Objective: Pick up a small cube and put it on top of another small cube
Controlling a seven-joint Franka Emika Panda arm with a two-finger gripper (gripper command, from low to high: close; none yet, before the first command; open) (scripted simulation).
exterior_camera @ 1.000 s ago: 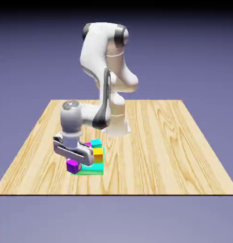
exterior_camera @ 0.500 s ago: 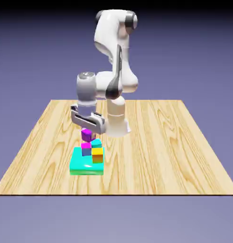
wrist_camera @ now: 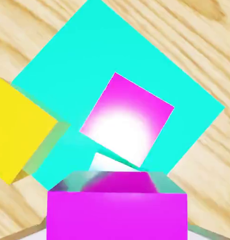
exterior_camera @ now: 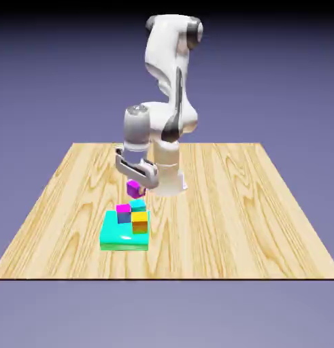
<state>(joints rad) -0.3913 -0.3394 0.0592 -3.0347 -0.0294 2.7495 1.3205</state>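
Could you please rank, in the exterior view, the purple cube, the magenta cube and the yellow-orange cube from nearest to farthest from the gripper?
1. purple cube, held in the gripper.
2. magenta cube, just below.
3. yellow-orange cube, lower, toward the camera.

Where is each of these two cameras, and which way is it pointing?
Exterior view: stands off the robot, across the table and above, facing the whole arm; the end effector holds the purple cube in the air over the block pile.
Hand view: rides on the hand, looking down along the end effector; the purple cube fills the bottom and hides the fingertips.
Shared: the purple cube, the magenta cube, the yellow cube and the wide teal block.
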